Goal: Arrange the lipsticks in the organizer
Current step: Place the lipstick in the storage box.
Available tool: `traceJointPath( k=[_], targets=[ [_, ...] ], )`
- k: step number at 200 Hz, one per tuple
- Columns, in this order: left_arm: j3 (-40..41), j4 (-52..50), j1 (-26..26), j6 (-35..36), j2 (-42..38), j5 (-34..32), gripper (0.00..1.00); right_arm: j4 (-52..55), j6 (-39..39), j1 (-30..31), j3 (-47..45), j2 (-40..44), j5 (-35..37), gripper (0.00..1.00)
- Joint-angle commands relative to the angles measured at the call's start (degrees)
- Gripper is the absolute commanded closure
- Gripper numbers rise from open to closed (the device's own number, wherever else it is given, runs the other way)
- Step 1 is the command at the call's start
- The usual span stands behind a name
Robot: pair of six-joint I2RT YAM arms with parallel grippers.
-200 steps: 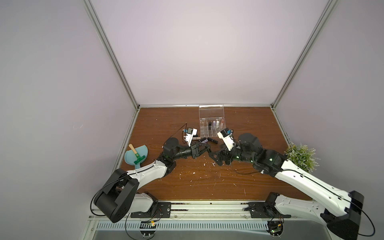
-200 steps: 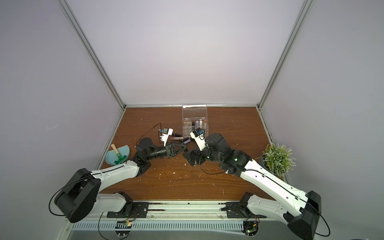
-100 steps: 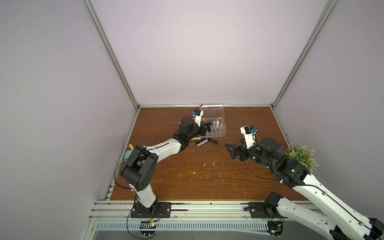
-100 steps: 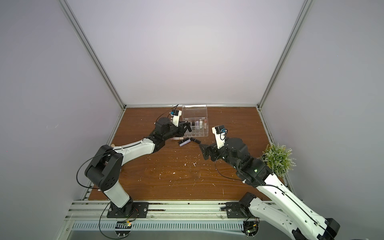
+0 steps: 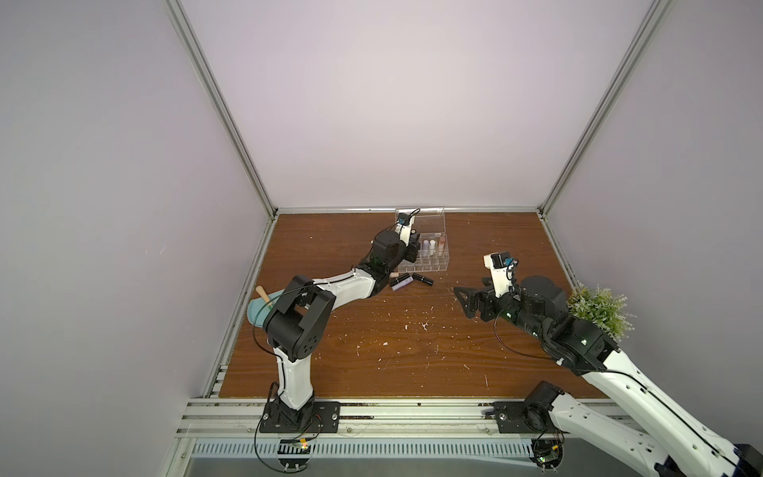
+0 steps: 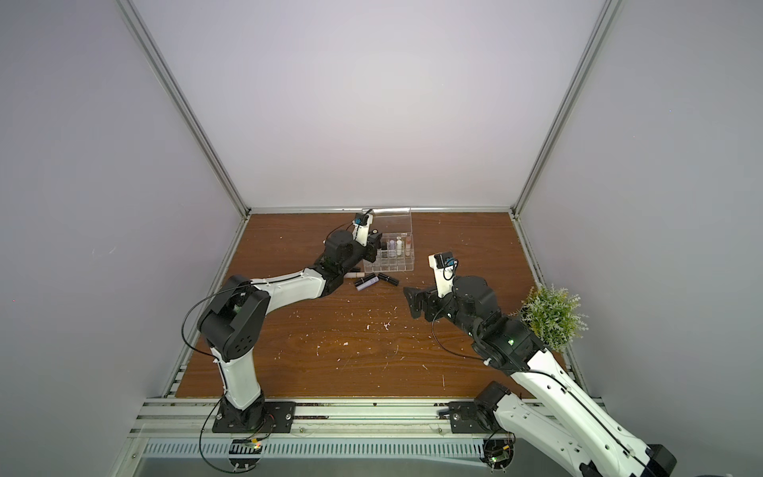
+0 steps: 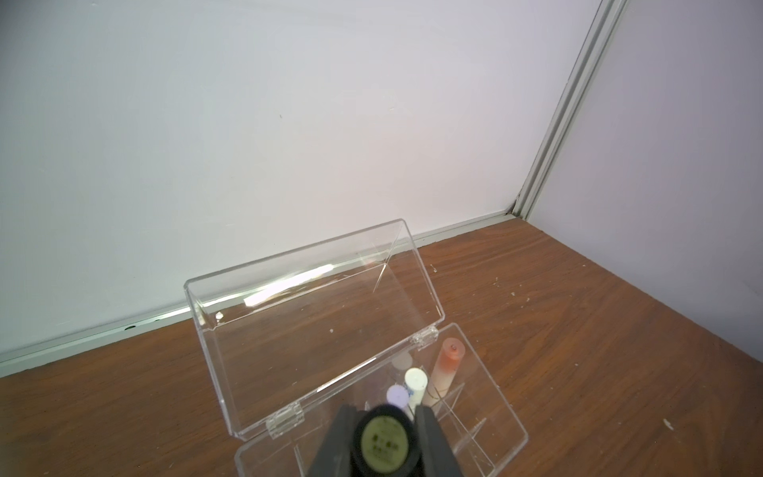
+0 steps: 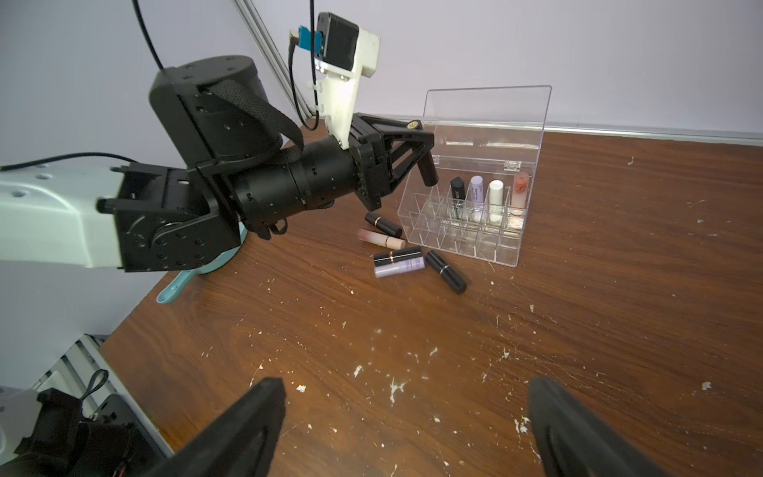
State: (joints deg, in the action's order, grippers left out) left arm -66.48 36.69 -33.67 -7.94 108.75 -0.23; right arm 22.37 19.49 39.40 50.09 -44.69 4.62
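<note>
The clear organizer stands open near the back wall, seen in both top views. Its back row holds several upright lipsticks: black, lilac, white and peach. My left gripper is shut on a black lipstick, held tilted just above the organizer's back left corner. Several more lipsticks lie on the table in front of the box, black, peach and lilac. My right gripper hovers open and empty over the table, well to the right.
A teal dustpan lies at the table's left edge under the left arm. A small green plant stands at the right edge behind the right arm. White crumbs are scattered over the wooden table.
The left gripper has carried the black lipstick from mid-table to above the organizer. The right gripper has drawn back to the right, away from the loose lipsticks.
</note>
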Motion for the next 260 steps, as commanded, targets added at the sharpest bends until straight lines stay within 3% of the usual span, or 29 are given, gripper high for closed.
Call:
traceJointPath(
  k=[1,171,260],
  targets=[
    [-0.82,4.53,-0.45,3.22,1.30,-3.07,0.87,-0.84,0.16,-0.46,-0.06,0.31,-0.18,0.02],
    [-7.24,8.62,0.32,4.67,13.35,-8.77,0.87,-1.19,0.01,-2.68,-3.39,0.21,-3.10,0.02],
    [-9.34,5.75,0.97,3.08,16.25,-10.48,0.76,-1.93,-0.16,-4.37,-4.48,0.52,-5.50,0.02]
  ],
)
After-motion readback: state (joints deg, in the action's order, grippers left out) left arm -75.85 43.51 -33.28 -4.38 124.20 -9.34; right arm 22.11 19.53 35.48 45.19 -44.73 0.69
